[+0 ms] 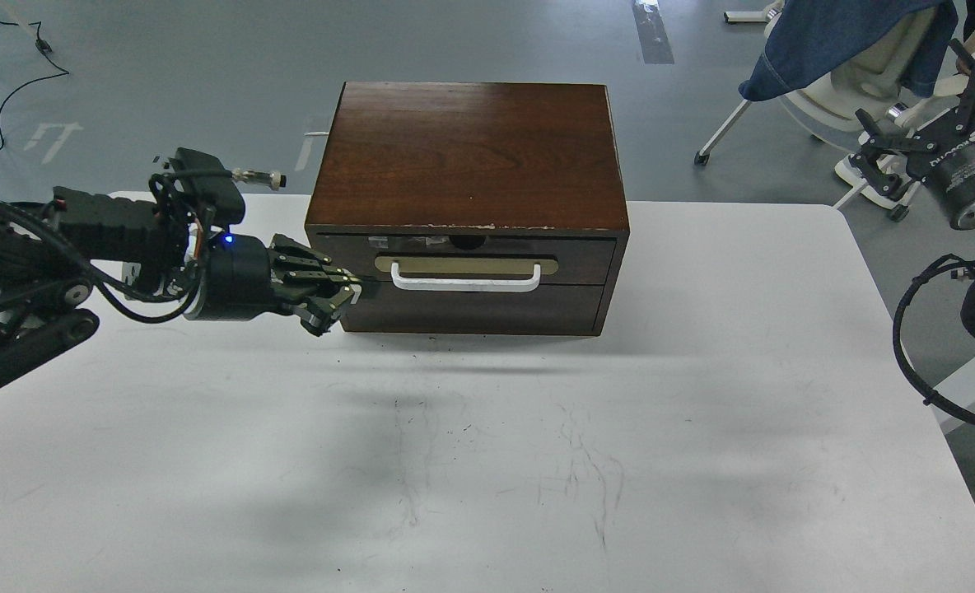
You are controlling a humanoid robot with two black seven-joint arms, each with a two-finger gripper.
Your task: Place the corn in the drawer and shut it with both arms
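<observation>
From my head view, a dark brown wooden cabinet with a smooth, glossy grained top sits at the back of the white table, whose matte surface carries thin dark scuffs. The drawer in its upper front is pushed in flush; its white bar handle curves out from a tan oval plate, and the top edge above it is chipped with pale flecks. The corn is nowhere visible to me.

My left gripper, black and claw-like, reaches in from the left and is close to the drawer front at its left end, fingers drawn close together with nothing between them. My right gripper hangs off the table's right side, near a chair draped in blue cloth; its fingers are wide apart.
</observation>
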